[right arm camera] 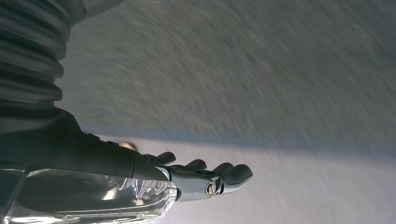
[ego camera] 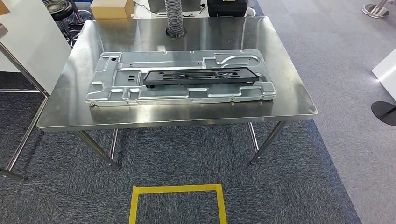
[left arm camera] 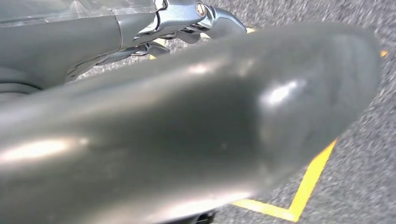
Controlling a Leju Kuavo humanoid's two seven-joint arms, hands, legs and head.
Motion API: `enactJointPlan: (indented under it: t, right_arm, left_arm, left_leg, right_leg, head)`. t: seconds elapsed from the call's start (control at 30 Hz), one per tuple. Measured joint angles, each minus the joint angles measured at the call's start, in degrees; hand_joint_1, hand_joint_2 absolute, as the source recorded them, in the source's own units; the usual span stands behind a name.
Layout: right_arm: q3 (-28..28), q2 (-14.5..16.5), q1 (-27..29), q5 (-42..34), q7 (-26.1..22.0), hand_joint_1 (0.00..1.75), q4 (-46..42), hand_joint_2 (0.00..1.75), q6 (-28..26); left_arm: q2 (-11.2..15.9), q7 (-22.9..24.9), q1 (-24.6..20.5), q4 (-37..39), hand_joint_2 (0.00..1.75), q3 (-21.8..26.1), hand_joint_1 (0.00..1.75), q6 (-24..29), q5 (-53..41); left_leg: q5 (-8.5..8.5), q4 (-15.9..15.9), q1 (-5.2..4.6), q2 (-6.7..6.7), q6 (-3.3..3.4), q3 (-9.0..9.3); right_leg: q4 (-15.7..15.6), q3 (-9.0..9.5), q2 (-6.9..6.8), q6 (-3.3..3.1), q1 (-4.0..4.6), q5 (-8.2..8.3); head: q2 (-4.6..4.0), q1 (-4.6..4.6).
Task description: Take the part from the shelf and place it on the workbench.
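A long black flat part lies on a large stamped silver metal panel, which rests flat on the steel workbench straight ahead. No hand is near the bench in the head view. My left hand hangs over carpet in the left wrist view. Its thick thumb is close to the lens, its fingers are stretched out, and it holds nothing. In the right wrist view my right hand hangs over the floor with its fingers straight and apart, holding nothing.
A yellow tape square marks the carpet in front of the bench. A grey ribbed hose stands at the bench's far edge, with a cardboard box behind. A white board and metal frame stand left; a black round base right.
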Motion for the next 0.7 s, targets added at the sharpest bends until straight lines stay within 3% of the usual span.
enactJointPlan:
  t: [0.07,0.13,0.2,0.23,0.3,0.37,0.4,0.43,0.47,0.53,0.6,0.63,0.7]
  right_arm:
    - [0.64,0.15,-0.38,2.28,2.19,0.0,2.58,1.75,0.81]
    - [1.0,0.32,-0.64,3.07,3.17,0.0,4.38,1.75,1.14]
    - [1.11,0.47,-0.75,3.28,3.67,0.0,5.76,1.75,1.47]
    - [1.18,0.54,-0.82,3.39,3.97,0.0,6.32,1.75,1.93]
    - [1.46,0.72,-1.07,3.72,5.23,0.0,7.29,1.75,3.93]
    - [1.76,0.83,-1.19,4.08,7.95,0.0,8.19,1.75,7.87]
    - [1.85,0.86,-1.24,4.25,9.46,0.0,8.61,1.75,10.07]
    - [1.91,0.89,-1.3,4.42,10.69,0.0,9.04,1.75,11.89]
    - [1.95,0.93,-1.38,4.57,11.46,0.0,9.42,1.75,13.03]
    - [2.01,1.06,-1.55,4.77,12.04,0.0,10.0,1.75,13.9]
    - [2.08,1.2,-1.69,4.83,12.46,0.0,10.36,1.75,14.45]
    - [2.12,1.25,-1.76,4.85,13.01,0.0,10.51,1.75,15.22]
    - [2.14,1.27,-1.86,4.71,15.0,0.0,10.75,1.75,18.48]
  left_arm:
    - [-0.02,-0.02,-0.01,0.0,0.0,-0.36,0.0,-0.2,-0.17]
    - [-0.03,-0.07,-0.05,0.0,0.0,-0.49,0.0,-0.26,-0.27]
    - [0.03,-0.11,-0.06,0.0,0.0,-0.5,0.0,-0.27,-0.32]
    - [0.08,-0.14,-0.04,0.0,0.0,-0.51,0.0,-0.27,-0.35]
    - [0.14,-0.21,0.05,0.0,0.0,-0.54,0.0,-0.38,-0.41]
    - [0.11,-0.26,0.03,0.0,0.0,-0.57,0.0,-0.67,-0.47]
    - [0.11,-0.27,-0.01,0.0,0.0,-0.57,0.0,-0.83,-0.48]
    - [0.11,-0.28,-0.04,0.0,0.0,-0.58,0.0,-0.96,-0.5]
    - [0.11,-0.28,-0.05,0.0,0.0,-0.58,0.0,-1.05,-0.51]
    - [0.11,-0.28,-0.16,0.0,0.0,-0.58,0.0,-1.13,-0.53]
    - [0.11,-0.28,-0.4,0.0,0.0,-0.59,0.0,-1.19,-0.56]
    - [0.11,-0.27,-0.49,0.0,0.0,-0.59,0.0,-1.27,-0.59]
    - [0.11,-0.09,-0.51,0.01,0.0,-0.61,0.0,-1.63,-0.66]
  left_leg:
    - [0.65,0.41,-0.09,0.02,-0.49,-1.04]
    - [1.45,0.52,-0.07,0.11,-1.15,-1.57]
    - [2.02,0.56,0.02,0.05,-1.85,-1.91]
    - [1.33,1.08,0.01,-0.08,-2.18,-2.21]
    - [-3.04,5.29,0.03,-0.31,-2.73,-3.58]
    - [-8.4,13.02,0.1,-0.33,-3.07,-5.39]
    - [-9.5,16.22,0.13,-0.33,-3.19,-5.8]
    - [-9.2,17.81,0.16,-0.33,-3.27,-5.47]
    - [-7.75,17.26,0.22,-0.32,-3.31,-4.16]
    - [-5.17,10.71,0.4,-0.34,-3.23,1.01]
    - [-5.68,2.9,0.28,-0.41,-2.76,6.02]
    - [-6.42,0.83,0.15,-0.45,-2.4,7.07]
    - [-6.08,0.12,0.0,-0.38,-1.41,6.83]
  right_leg:
    - [-8.55,5.82,0.13,-0.65,0.22,1.3]
    - [-13.12,8.41,0.25,-1.19,0.59,0.81]
    - [-13.94,8.23,0.16,-1.7,0.59,1.22]
    - [-14.18,7.95,0.06,-2.04,0.45,1.64]
    - [-14.39,7.02,-0.16,-2.75,0.16,2.64]
    - [-13.98,5.55,-0.27,-3.02,0.3,3.55]
    - [-13.65,4.71,-0.35,-2.98,0.35,3.98]
    - [-13.25,3.81,-0.42,-2.93,0.37,4.39]
    - [-12.77,2.86,-0.46,-2.83,0.36,4.76]
    - [-11.66,1.03,-0.43,-2.5,0.33,5.38]
    - [-10.78,-0.11,-0.37,-1.92,0.44,6.02]
    - [-10.61,-0.35,-0.38,-1.6,0.49,6.44]
    - [-10.63,-0.64,-0.36,-0.92,0.52,7.24]
  head:
    - [0.01,-0.04]
    - [0.01,-0.07]
    - [0.01,-0.05]
    - [0.01,-0.08]
    - [0.0,-0.3]
    - [0.0,-0.45]
    - [0.0,-0.47]
    - [0.0,-0.47]
    - [0.0,-0.47]
    - [0.0,-0.49]
    - [0.01,-0.44]
    - [0.0,-0.44]
    - [-0.01,-0.39]
